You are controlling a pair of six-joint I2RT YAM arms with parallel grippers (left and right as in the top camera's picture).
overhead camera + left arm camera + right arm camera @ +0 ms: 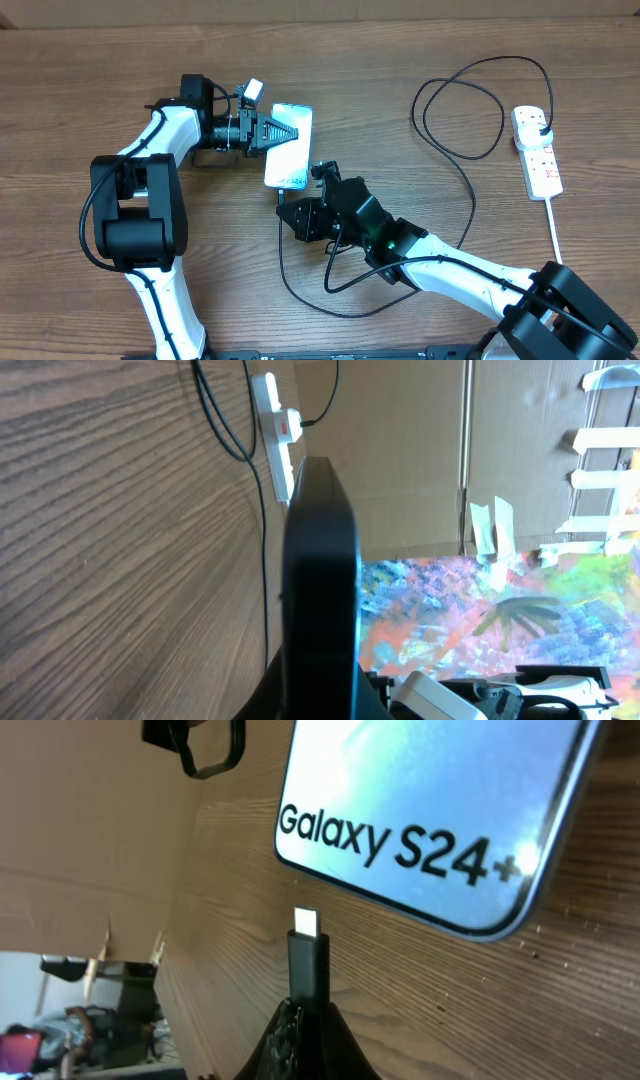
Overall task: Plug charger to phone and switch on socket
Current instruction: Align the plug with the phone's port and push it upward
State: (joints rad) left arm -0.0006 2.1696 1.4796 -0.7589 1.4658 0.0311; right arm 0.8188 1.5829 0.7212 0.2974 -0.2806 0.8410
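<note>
Overhead: left fingers [273,131] clamp the phone [292,150] at its far end; right fingers [300,1045] pinch the charger [308,960] tip just short of the phone's near edge, not yet inserted. The charger's other end sits in the socket [537,150], well right of the phone. Plugging in and switching on remain.

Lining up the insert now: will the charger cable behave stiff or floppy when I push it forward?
Probably floppy: the charger lies in loose loops on the table, so it should trail with little pull. Its connector tip stands straight out of the right tool, so that end likely pushes rigidly.
</note>
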